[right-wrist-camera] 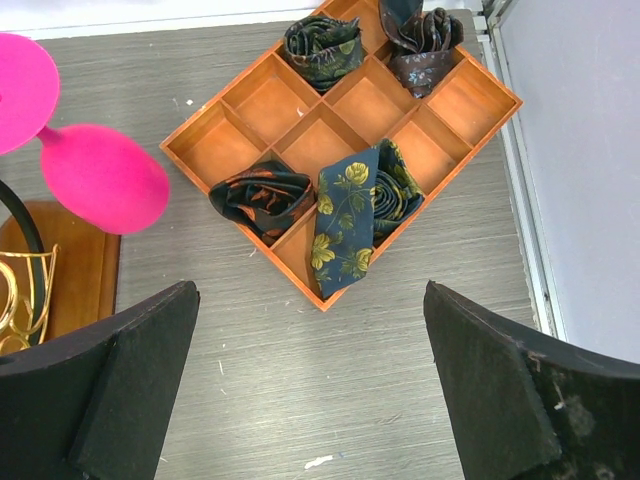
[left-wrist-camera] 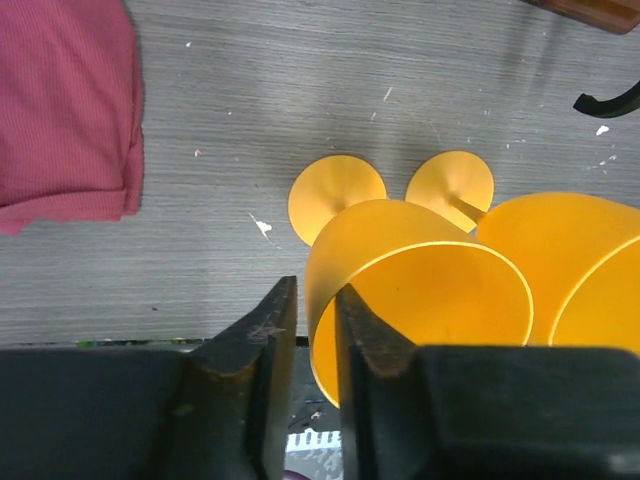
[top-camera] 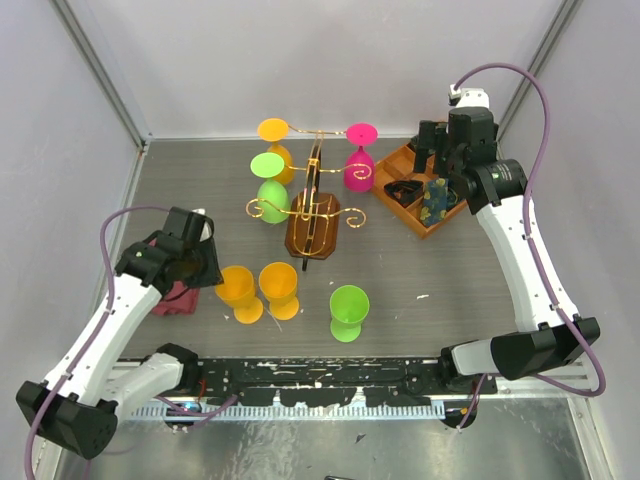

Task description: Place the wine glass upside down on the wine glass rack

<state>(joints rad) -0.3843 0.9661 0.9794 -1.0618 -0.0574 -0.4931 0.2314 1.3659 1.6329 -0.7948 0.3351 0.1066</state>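
Goblets (top-camera: 358, 170) hung on the dark wooden, gold-wire wine glass rack (top-camera: 312, 225). My left gripper (left-wrist-camera: 315, 300) straddled the rim of an orange plastic wine glass (left-wrist-camera: 420, 300), grip unconfirmed; my right gripper (right-wrist-camera: 310, 295) gaped wide.

An orange plastic wine glass (top-camera: 238, 289) (left-wrist-camera: 400, 290) stands upright, mouth up, at the left front of the grey counter (top-camera: 450, 270). The wine glass rack (top-camera: 313, 226), a glossy dark brown bottle-shaped wooden base with thin gold scrolled wire arms, stands mid-counter, behind and to the glass's right.
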